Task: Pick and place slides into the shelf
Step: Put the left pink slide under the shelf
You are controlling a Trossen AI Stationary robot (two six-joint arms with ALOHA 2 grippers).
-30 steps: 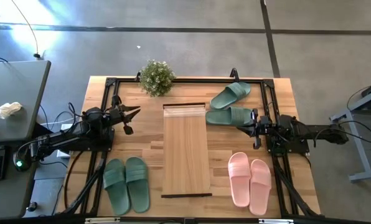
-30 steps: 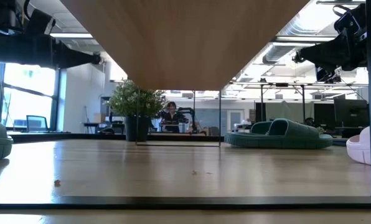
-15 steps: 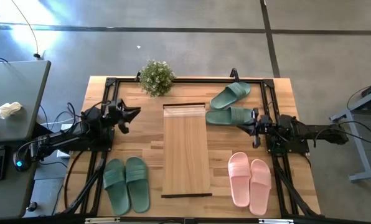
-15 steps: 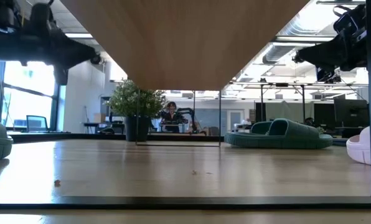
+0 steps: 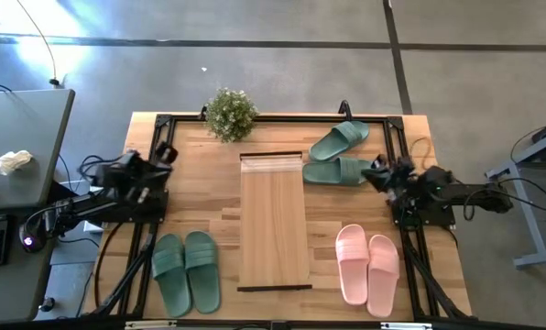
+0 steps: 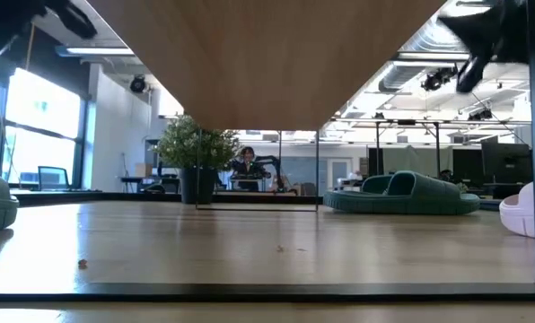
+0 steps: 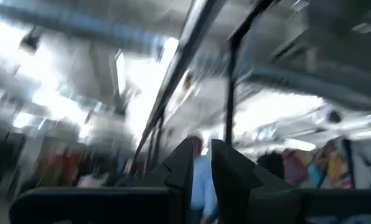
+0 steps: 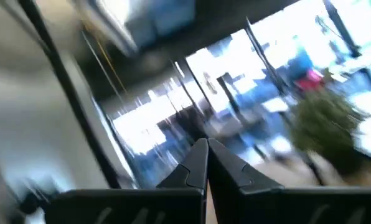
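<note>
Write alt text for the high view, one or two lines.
Overhead: a light-wood shelf lies mid-table, no slides on it; green slides lower left, green slides upper right, pink slides lower right. The left hand and right hand sit at the table's sides, holding nothing.

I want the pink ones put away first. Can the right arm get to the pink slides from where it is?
Probably yes. The right end effector is beside the green slides, and the pink slides lie on the same side of the shelf, on bare table with nothing between.
</note>
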